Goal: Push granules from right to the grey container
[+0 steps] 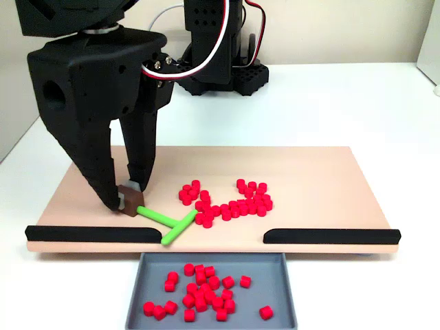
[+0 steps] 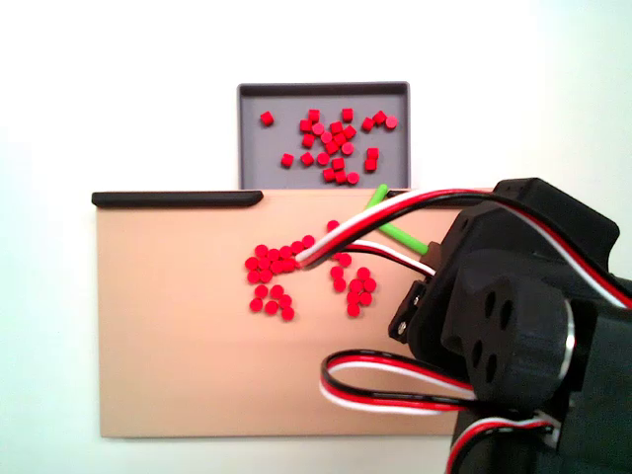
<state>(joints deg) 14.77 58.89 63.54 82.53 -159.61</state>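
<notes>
Many red granules [image 1: 230, 203] lie clustered on the tan board [image 1: 309, 172], just right of a green T-shaped pusher [image 1: 168, 225]. The pusher's head touches the left edge of the cluster, near the gap between the two black strips. My black gripper [image 1: 127, 194] is shut on the brown block [image 1: 129, 199] at the pusher's handle end, at the board's front left. The grey container [image 1: 275, 271] sits below the gap and holds more granules [image 1: 203, 292]. In a fixed view from above, the granules [image 2: 276, 265] lie below the grey container [image 2: 257, 123], and the green pusher [image 2: 397, 233] shows partly behind cables.
Black strips [image 1: 93, 234] [image 1: 330, 236] line the board's front edge, with an opening between them above the container. The arm's base [image 1: 213, 48] stands behind the board. The arm's body and its cables [image 2: 513, 316] cover the right part of the board [image 2: 168, 336].
</notes>
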